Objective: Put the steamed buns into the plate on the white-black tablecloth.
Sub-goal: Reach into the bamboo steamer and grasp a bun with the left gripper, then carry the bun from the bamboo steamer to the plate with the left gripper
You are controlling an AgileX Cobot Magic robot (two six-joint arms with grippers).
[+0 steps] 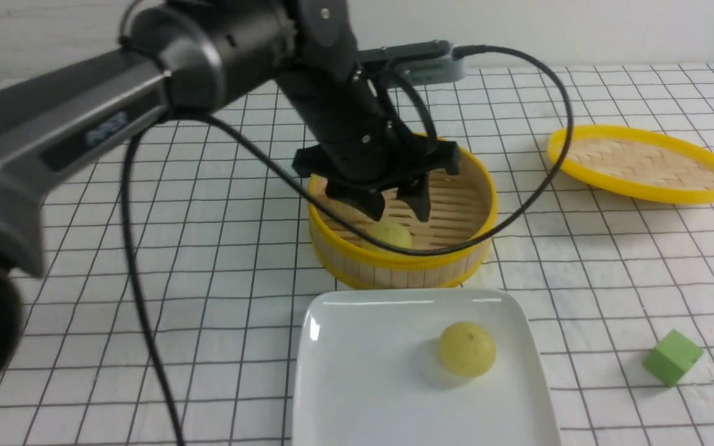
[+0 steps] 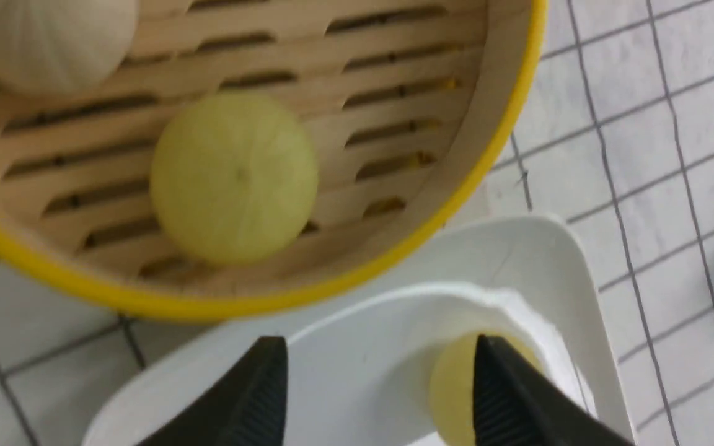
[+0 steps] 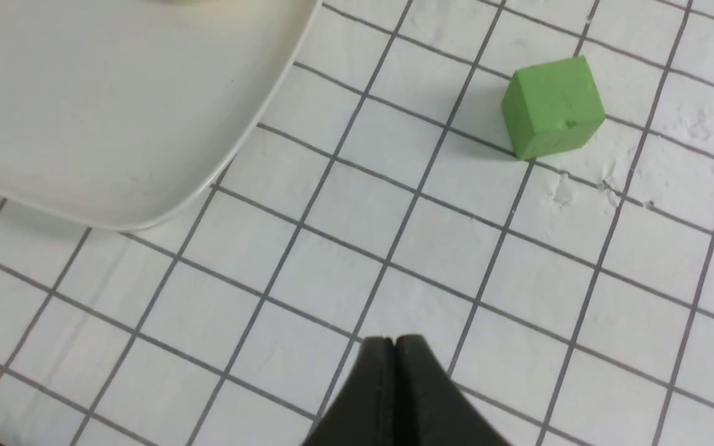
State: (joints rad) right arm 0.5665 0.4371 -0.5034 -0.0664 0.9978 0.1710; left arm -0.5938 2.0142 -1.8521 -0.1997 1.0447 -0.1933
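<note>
Danger: left claw (image 1: 399,214), wide open and empty, hovers over a pale yellow-green steamed bun (image 1: 388,236) hugging the yellow rim of the round bamboo basket (image 1: 394,267). A finger could clip that rim; another bun (image 1: 467,349) sits on the glossy white plate (image 1: 357,378).

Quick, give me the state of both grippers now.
Left gripper: open, empty, over the steamer basket.
Right gripper: shut, holding nothing, above the tablecloth.

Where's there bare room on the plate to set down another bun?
The plate is bare on its left half, up to the yellow-green bun. Tablecloth between plate and green cube is free. The steamer basket has bare room on its right side; two buns under the left tool.
</note>
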